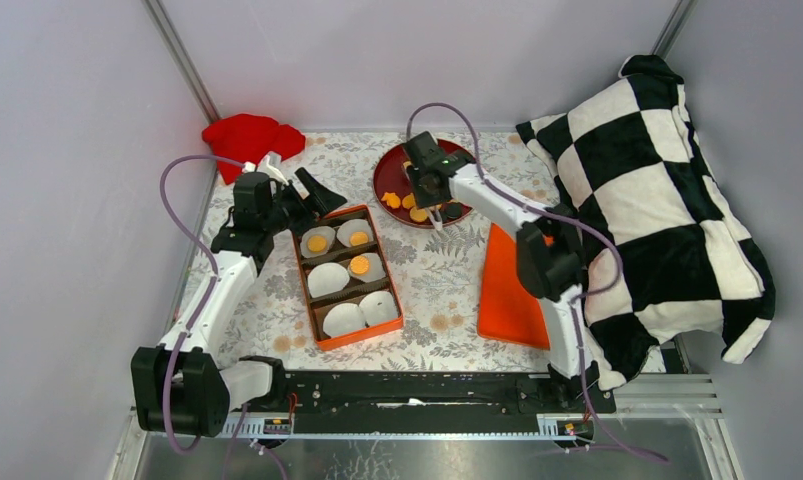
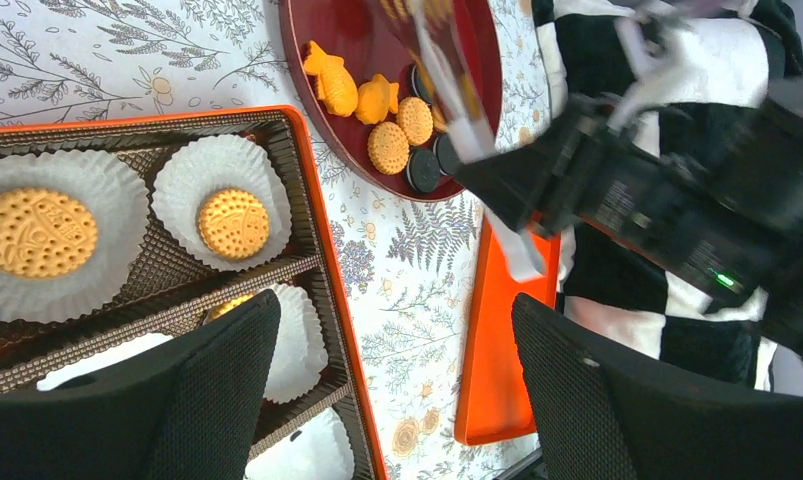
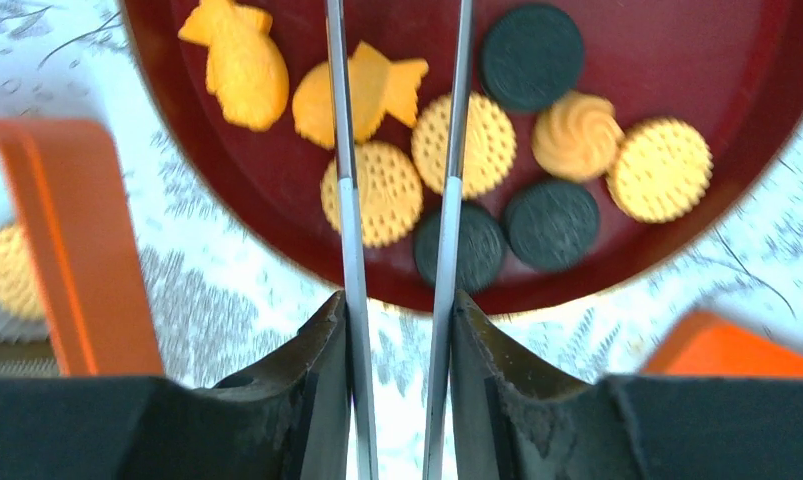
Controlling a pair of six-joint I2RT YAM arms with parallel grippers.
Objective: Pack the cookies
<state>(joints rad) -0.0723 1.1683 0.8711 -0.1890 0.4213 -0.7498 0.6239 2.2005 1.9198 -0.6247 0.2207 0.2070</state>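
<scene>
Only three of six white paper cups point(image 1: 344, 320) in the orange rectangular box point(image 1: 362, 336) are filled with round cookies point(image 1: 317, 243); the left gripper point(image 2: 392, 310) is opened wide and empty, the right gripper point(image 3: 397, 120) narrowly, holding tongs.

Orange and black cookies point(image 3: 377, 195) on a dark-red plate point(image 3: 677, 60).

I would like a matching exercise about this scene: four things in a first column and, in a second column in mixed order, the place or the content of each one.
Column 1
1. red cloth
2. checkered pillow
3. dark red plate
4. orange box

Column 2
A. holds white paper cups
B. lies at the far right
C. holds loose cookies
D. lies in the far left corner

Pairs: 1-D, 2-B, 3-C, 4-A
</scene>
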